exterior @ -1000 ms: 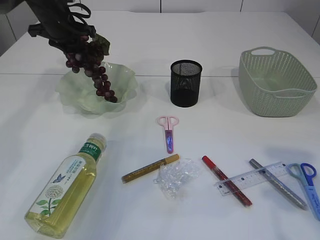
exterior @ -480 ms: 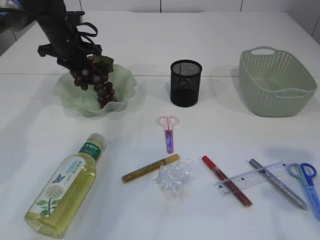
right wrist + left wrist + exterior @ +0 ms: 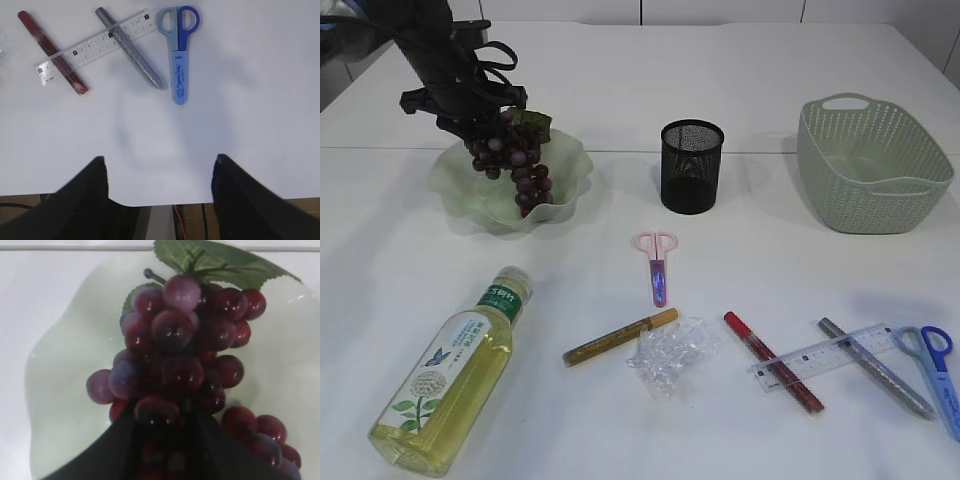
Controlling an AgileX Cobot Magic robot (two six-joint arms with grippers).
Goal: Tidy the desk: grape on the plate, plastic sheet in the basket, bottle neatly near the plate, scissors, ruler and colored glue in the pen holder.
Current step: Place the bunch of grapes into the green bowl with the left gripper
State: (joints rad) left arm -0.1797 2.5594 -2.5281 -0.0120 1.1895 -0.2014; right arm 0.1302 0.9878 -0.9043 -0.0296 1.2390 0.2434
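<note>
White desk, far-left corner: I have lowered the dark-red grape bunch into the pale-green wavy plate, left gripper jaws beginning to part around it, placement nearly complete.

Slanted front view, two downward wrist close-ups

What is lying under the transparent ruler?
Under the ruler lie two glue pens: the red pen and the silver pen, both crossing beneath it. The ruler is clear, so they show through. The blue scissors lie beside it, not under.
</note>
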